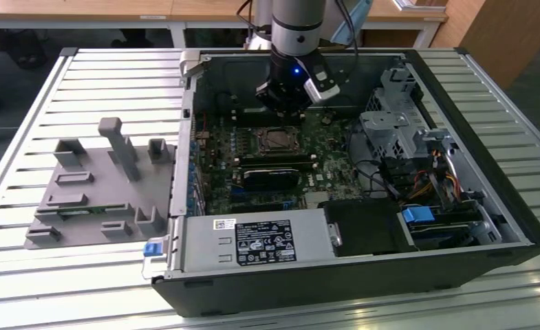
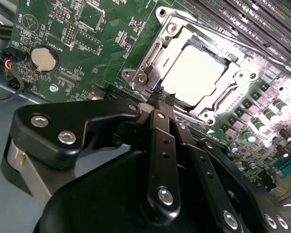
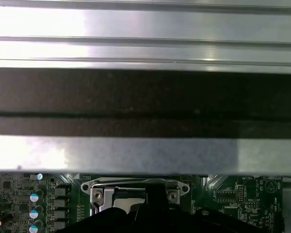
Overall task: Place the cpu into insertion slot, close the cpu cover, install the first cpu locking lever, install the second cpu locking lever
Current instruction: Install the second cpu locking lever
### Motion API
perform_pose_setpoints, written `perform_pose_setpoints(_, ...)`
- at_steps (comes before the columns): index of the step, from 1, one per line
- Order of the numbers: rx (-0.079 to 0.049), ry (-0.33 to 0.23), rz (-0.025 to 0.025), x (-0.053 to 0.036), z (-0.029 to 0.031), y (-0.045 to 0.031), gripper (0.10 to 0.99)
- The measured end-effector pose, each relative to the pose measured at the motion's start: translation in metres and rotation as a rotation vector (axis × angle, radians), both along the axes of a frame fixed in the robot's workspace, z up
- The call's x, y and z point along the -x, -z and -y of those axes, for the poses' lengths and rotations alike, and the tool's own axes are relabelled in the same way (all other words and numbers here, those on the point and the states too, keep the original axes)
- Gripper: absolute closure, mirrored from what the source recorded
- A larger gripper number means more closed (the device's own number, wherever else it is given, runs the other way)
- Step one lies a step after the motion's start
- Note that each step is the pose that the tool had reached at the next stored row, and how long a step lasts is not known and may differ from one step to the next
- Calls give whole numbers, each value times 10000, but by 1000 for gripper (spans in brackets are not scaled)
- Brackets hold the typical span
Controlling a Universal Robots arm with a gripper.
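In the second wrist view the cpu [image 2: 196, 73] lies pale and flat in the insertion slot [image 2: 161, 19] on the green motherboard. The silver cpu cover [image 2: 150, 56] lies down around it as a frame. My gripper [image 2: 160, 95] is shut, its black fingers [image 2: 160, 141] pressed together, with the tips at the socket's edge beside a small silver hinge piece [image 2: 144, 77]. Whether they pinch anything I cannot tell. In the exterior view the gripper [image 1: 283, 110] hangs inside the open computer case, just behind the insertion slot [image 1: 274, 141]. The first wrist view shows the cover's edge [image 3: 136, 186] below the case wall.
The black case walls [image 1: 490, 158] surround the board. A power supply [image 1: 251, 240] sits in front, a drive cage [image 1: 393, 134] and cables at the exterior view's right, memory slots [image 1: 270, 163] in front of the socket. A grey fixture [image 1: 95, 185] stands on the slatted table at the left.
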State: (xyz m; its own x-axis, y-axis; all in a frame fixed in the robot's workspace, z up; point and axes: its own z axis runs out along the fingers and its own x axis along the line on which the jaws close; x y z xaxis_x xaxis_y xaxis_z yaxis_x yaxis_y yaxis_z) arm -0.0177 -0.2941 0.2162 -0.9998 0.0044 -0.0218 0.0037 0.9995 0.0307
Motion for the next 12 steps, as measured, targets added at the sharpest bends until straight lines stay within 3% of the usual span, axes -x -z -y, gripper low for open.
perform_pose_setpoints(12, -1, 0, 1, 0, 57, 0, 980)
